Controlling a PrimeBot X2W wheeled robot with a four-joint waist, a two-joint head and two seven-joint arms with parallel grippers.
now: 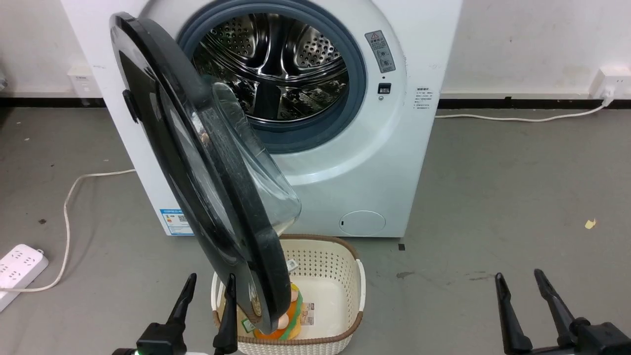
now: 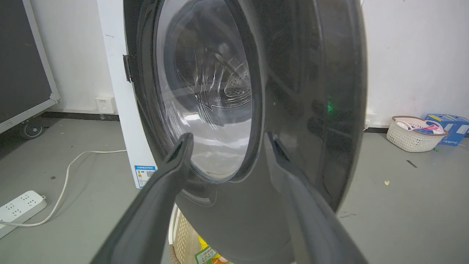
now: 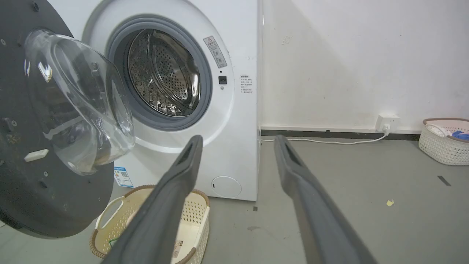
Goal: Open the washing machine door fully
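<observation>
The white washing machine (image 1: 424, 59) stands against the wall, its steel drum (image 1: 276, 64) exposed. Its round black washing machine door (image 1: 162, 143) hangs open on the left hinge, swung out roughly at right angles, with the clear glass bowl (image 1: 256, 162) facing the drum. My left gripper (image 1: 209, 288) is open at the bottom, just in front of the door's outer face; in the left wrist view the door (image 2: 293, 73) looms close beyond the open left gripper (image 2: 227, 137). My right gripper (image 1: 520, 282) is open at the lower right, holding nothing, well clear of the washing machine (image 3: 242, 44) and door (image 3: 44, 205).
A cream basket (image 1: 340, 251) with a colourful item sits on the floor under the door's lower edge. A power strip (image 1: 17, 266) and white cable (image 1: 69, 197) lie at the left. Another basket (image 3: 445, 141) stands by the wall far right, beside a blue box (image 2: 452, 126).
</observation>
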